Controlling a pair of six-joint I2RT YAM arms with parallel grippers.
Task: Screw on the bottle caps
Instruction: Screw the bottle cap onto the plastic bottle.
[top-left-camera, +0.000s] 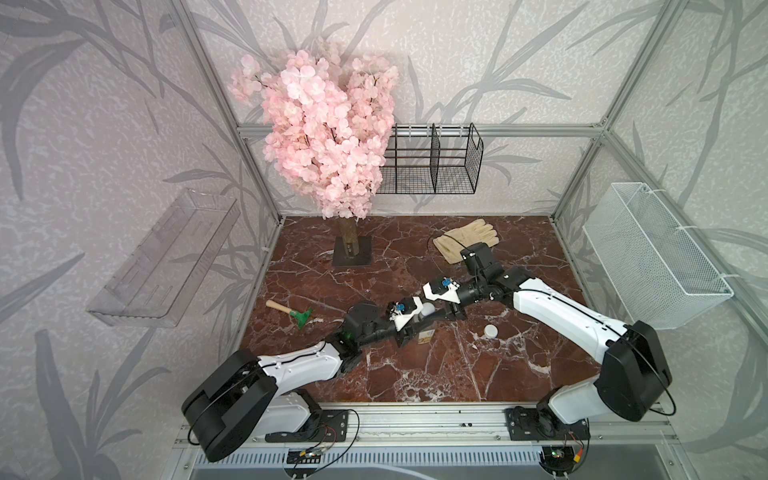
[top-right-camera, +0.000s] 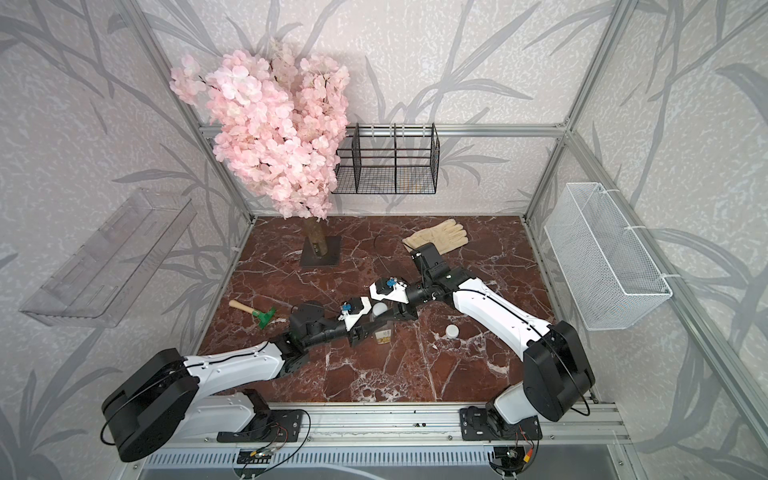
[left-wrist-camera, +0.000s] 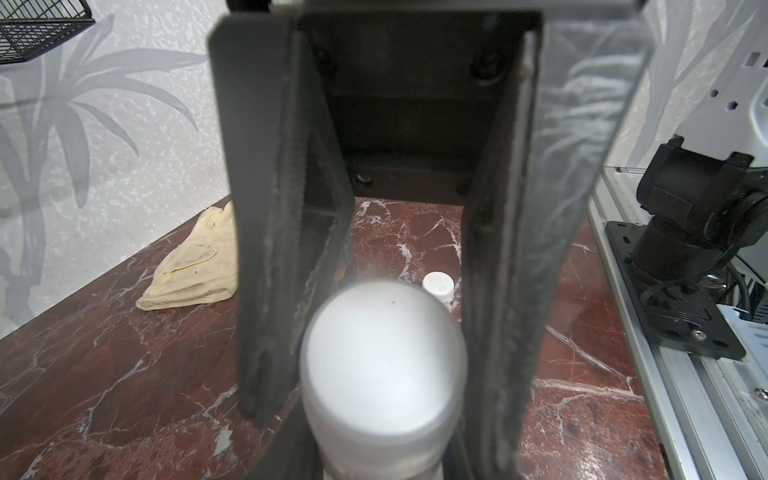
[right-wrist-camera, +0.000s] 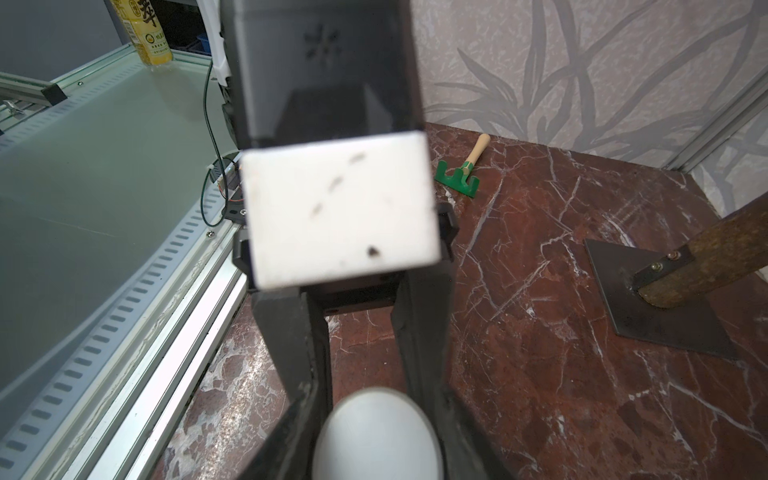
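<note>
Two tools met over one small clear plastic bottle, which was held upright over the middle of the counter, a red-brown slab veined in white like marble. The left tool was clamped on the bottle below its top. The right tool was closing on the white cap sitting on that bottle, with its dark, ribbed fingers on either side of the smooth plastic. In both top views the arms hid most of the bottle, leaving only its yellow-and-white label and white cap in sight.

A second cap, a short white cylinder, lay loose on the counter near the bottle, on the right arm's side and touching nothing.

The left wrist view showed the bottle's cap large and blurred, the second cap beyond it, and a cream, creased glove lying flat. The right wrist view showed a green toy rake with a pale wooden handle. It also showed a rough brown trunk fixed by a bolted bracket to a flat dark square plate, and past the counter's edge a yellow-labelled drink bottle.

Only the top views showed the pink blossom, the white mesh basket and the clear plastic shelf.
</note>
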